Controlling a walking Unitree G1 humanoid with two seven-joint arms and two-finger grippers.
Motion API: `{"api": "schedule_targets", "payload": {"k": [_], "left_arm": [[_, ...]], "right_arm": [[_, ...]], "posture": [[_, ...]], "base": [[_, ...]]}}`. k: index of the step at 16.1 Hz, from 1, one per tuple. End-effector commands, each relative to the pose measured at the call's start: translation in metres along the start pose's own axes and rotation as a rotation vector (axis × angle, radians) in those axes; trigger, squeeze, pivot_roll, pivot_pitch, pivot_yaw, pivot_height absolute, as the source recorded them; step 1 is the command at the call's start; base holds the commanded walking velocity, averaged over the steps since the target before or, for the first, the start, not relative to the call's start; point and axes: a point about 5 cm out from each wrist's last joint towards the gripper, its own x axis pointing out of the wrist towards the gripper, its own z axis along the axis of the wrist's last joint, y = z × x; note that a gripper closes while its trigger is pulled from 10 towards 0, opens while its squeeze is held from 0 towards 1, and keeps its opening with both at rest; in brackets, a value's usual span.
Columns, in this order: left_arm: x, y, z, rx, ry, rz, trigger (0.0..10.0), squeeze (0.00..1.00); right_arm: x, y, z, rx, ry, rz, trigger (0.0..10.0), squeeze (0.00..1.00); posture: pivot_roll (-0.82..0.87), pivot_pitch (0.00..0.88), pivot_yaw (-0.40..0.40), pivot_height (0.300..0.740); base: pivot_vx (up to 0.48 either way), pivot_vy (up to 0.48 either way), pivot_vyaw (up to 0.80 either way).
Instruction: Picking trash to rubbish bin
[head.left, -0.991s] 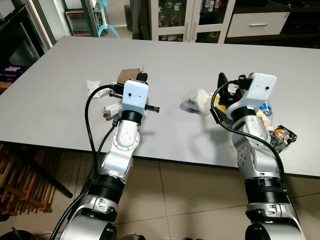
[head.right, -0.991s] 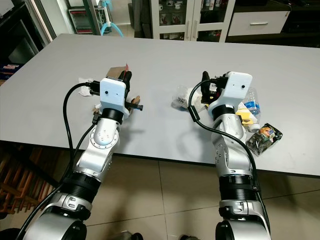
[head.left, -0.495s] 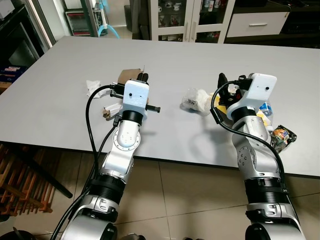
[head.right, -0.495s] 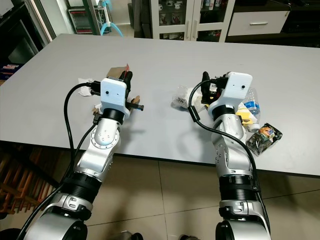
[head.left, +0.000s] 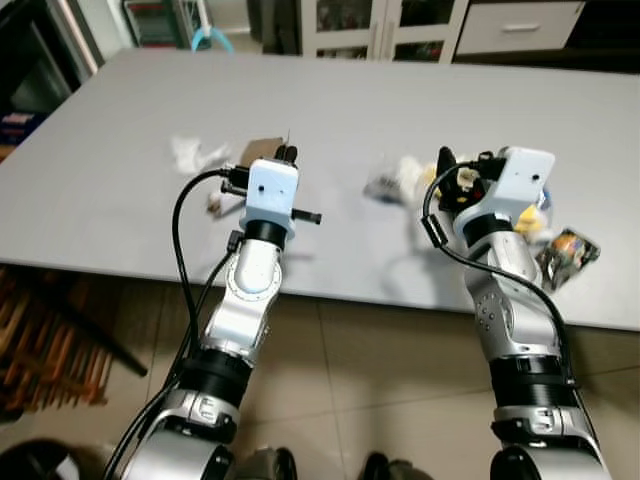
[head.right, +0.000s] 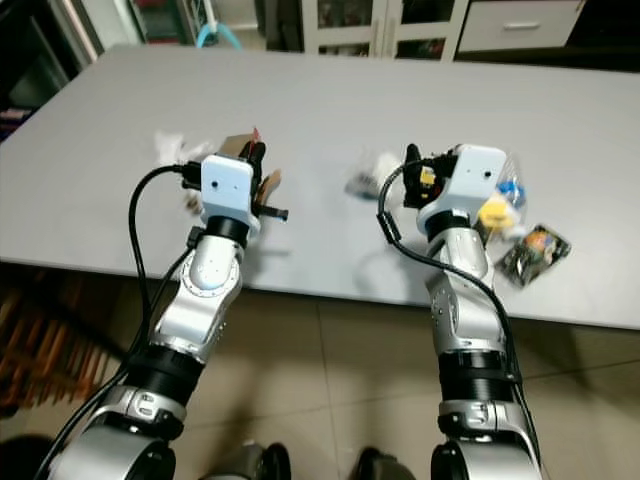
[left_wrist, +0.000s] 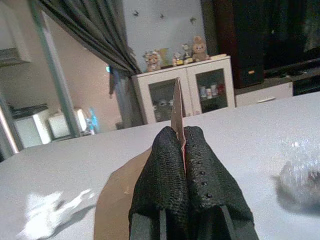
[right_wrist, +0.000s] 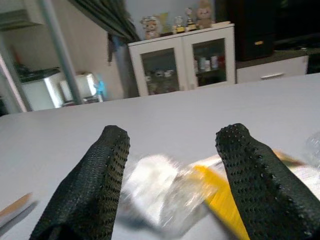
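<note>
Over the near edge of the grey bench both arms reach in, with wide bare surface beyond toward the far cabinet. Left gripper has its jaws pressed together on a thin brown card — the card stands on edge, long axis pointing up and away. Right gripper has jaws spread, a crumpled bag lying on the bench between them. Beside that arm lie a yellow piece and a dark wrapper; white tissue lies left.
</note>
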Motion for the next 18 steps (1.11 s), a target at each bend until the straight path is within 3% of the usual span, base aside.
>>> {"api": "schedule_targets", "payload": {"k": [1,18], "left_arm": [[0.0015,-0.0004,0.0027,-0.005,-0.005,-0.002,10.0,0.00],[0.0017,-0.0014,0.0001,0.005,0.012,-0.008,10.0,0.00]], "right_arm": [[-0.0005,0.0013,-0.0029,0.001,0.015,0.002,10.0,0.00],[-0.0009,0.0026,-0.0046,-0.009,0.026,0.011,10.0,0.00]], "posture": [[-0.06,0.078,0.036,0.740],[-0.06,0.082,0.036,0.740]], "base": [[-0.270,0.000,0.00],[-0.245,0.000,0.00]]}}
